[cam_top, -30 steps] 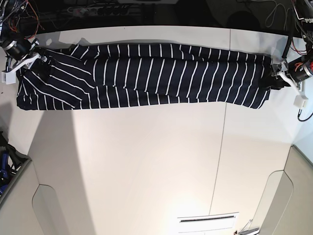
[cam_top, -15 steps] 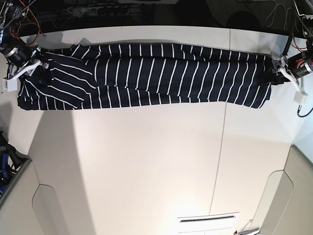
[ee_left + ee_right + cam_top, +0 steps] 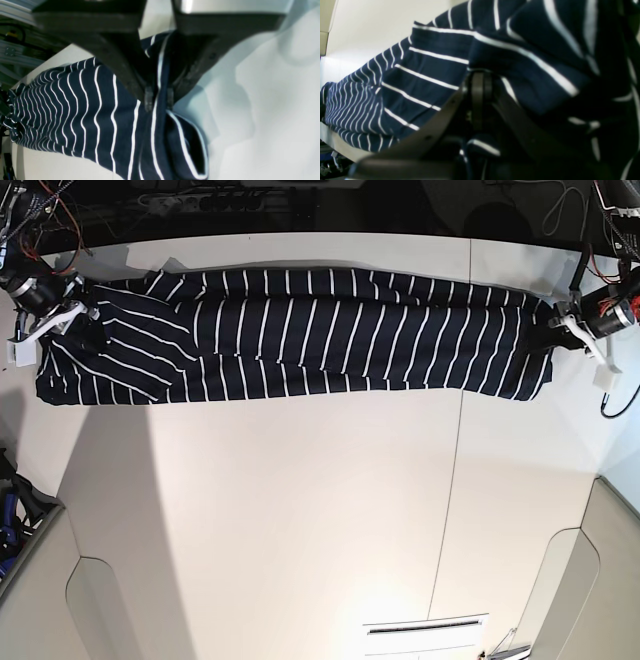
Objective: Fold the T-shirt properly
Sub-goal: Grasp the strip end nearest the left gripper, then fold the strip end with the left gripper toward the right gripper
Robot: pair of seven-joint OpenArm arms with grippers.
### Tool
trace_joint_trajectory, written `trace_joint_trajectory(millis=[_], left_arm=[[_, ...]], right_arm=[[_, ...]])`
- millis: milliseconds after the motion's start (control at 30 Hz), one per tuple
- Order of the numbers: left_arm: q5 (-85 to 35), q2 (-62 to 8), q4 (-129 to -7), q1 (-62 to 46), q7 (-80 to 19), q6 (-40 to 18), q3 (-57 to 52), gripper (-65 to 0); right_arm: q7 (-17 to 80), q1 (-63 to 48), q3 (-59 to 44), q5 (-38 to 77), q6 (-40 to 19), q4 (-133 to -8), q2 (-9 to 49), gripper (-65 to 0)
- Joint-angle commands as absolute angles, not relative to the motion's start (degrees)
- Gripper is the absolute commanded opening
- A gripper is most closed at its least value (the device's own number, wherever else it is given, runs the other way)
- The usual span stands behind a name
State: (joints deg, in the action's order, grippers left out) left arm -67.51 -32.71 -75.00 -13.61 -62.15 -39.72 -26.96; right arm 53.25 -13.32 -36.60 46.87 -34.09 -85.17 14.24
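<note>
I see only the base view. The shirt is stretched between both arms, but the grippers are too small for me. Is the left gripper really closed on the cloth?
Observer: Yes. In the left wrist view the left gripper is shut on the T-shirt, with a thin fold of cloth pinched between the fingertips.
Operator: And the right one?
Observer: The right gripper is also shut on the T-shirt; the cloth drapes over its fingers.
Operator: Is some cloth loose near the left gripper?
Observer: Yes, a hemmed corner hangs free just past the pinch, above the table.
</note>
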Motion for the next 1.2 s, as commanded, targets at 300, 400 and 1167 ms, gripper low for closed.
trace_joint_trajectory(millis=[300,400,1167], left_arm=[[-68.99,-32.77,-102.98,-17.67,-64.51,-40.00,-28.45,-65.0],[-68.42,-28.60,-110.41,-18.98,-64.53,-40.00,-27.55,-65.0],[-35.97,-9.45,-112.64,-16.49,-49.08,-36.38,10.85,-50.1]], right_arm=[[52.99,-12.91,-36.84,47.97,-34.30,-86.02,15.09,-65.0],[52.97,-12.86,-36.84,47.99,-34.30,-86.02,15.07,-65.0],[56.47,-12.88,-36.88,52.36,-34.33,-86.17,15.11,-51.3]])
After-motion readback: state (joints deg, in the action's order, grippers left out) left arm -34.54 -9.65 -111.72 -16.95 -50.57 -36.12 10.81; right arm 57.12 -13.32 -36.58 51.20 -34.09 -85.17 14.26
